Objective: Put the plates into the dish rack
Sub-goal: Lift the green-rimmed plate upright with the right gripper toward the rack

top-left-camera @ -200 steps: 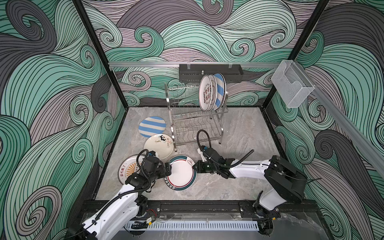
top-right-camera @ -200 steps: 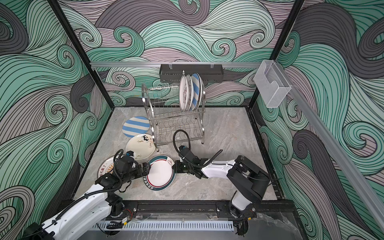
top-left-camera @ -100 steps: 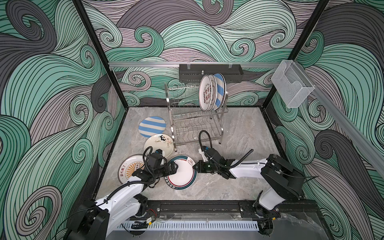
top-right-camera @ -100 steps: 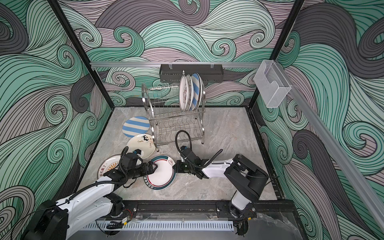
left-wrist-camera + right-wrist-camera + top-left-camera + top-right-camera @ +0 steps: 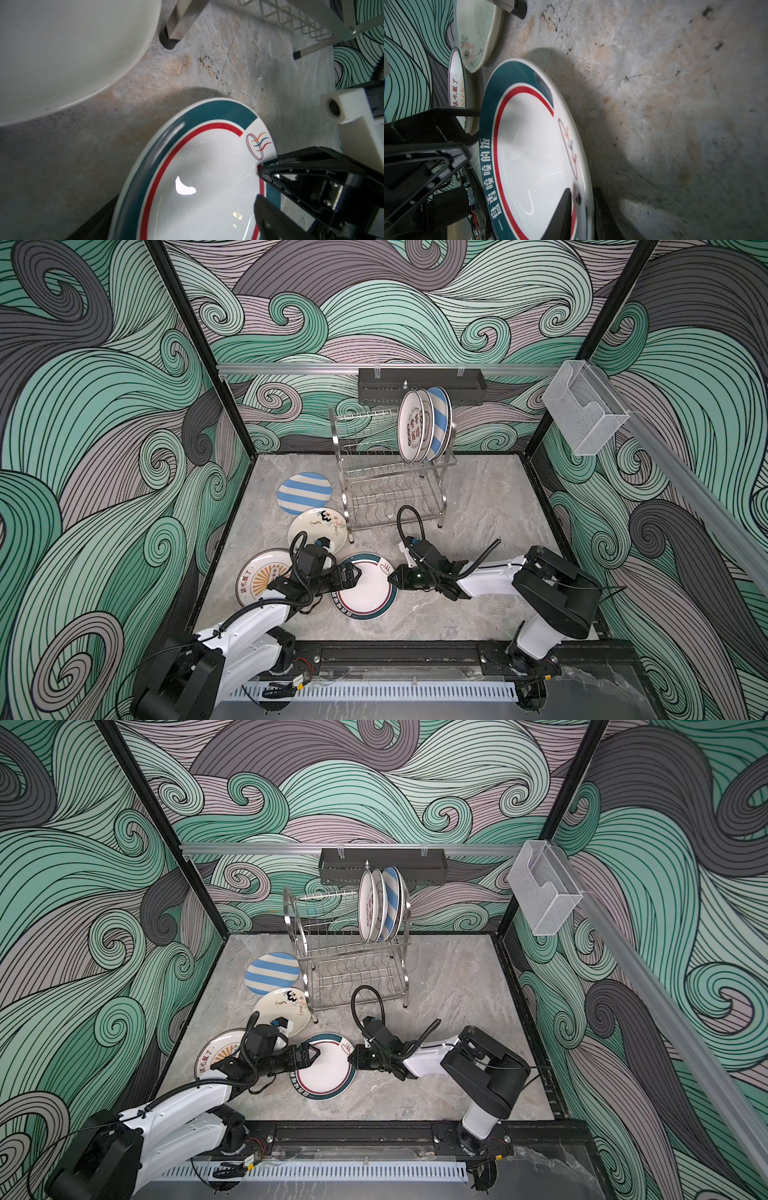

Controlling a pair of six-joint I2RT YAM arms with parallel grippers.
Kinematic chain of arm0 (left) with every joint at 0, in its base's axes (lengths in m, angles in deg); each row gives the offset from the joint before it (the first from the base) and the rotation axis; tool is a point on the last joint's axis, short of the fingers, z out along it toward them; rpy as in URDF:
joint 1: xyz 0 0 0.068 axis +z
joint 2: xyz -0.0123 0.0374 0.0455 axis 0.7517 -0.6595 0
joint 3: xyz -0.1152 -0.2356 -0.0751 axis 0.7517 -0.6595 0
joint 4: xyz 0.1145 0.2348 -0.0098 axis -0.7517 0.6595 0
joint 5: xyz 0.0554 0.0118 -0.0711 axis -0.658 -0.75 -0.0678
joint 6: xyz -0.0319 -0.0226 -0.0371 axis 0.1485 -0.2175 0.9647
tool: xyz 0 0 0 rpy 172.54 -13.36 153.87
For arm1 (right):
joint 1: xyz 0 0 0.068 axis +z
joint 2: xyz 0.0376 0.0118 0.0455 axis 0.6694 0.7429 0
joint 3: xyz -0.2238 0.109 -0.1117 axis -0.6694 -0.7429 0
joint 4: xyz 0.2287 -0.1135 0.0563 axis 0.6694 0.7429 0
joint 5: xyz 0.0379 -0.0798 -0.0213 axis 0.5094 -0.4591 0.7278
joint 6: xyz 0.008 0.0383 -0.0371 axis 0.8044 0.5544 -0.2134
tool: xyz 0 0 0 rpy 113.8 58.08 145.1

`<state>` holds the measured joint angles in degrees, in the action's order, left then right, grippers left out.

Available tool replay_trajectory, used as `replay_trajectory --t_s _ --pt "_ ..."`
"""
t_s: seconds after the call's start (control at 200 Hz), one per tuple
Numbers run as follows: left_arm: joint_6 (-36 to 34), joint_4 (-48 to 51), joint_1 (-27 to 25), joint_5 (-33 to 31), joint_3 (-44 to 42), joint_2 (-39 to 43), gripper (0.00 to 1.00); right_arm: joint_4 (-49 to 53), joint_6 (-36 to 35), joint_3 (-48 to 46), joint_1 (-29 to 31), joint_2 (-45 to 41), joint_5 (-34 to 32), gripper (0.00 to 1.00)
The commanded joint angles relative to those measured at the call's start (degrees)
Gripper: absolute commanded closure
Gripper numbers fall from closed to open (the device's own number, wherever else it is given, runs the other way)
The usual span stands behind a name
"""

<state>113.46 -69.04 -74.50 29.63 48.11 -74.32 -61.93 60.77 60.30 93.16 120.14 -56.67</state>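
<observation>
Reading, seemingly, 香喷喷的饭: teal-rimmed plate (image 5: 529, 155)

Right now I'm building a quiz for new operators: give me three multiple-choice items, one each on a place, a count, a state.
1. Where is the teal-rimmed plate? A) on the table between the left pincer and the right pincer; B) hung on the back wall; C) inside a clear box.
2. How many plates lie on the table? A) two; B) four; C) six.
3. How do the racked plates sit in the dish rack? A) stacked flat; B) hanging from a handle; C) standing on edge.
Key: 1 A, a pincer at each side of its rim; 2 B, striped plate, cartoon plate, sunburst plate, teal-rimmed plate; 3 C, three upright on the upper shelf.
</observation>
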Motion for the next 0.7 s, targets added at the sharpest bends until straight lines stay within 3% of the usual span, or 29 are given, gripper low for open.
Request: replay_trajectory --t_s 0.0,0.15,0.49,0.695 --pt "-0.80 -1.08 -0.96 1.03 -0.13 -0.73 0.01 0.13 -0.26 -1.13 -0.16 -3.04 -0.96 0.78" --pt "-1.08 0.08 -0.96 0.10 0.56 -0.82 0.01 2.31 -0.49 -1.63 -0.38 -8.17 -2.11 0.79" --pt "-0.93 0.29 -0.96 1.26 1.71 0.41 0.02 9.28 -3.22 -0.49 -0.68 -14.98 -5.19 0.96" --pt "-1.55 7.89 -0.99 -4.07 3.58 7.53 0.01 16.95 -6.36 1.01 -1.16 -20.23 -9.07 1.00"
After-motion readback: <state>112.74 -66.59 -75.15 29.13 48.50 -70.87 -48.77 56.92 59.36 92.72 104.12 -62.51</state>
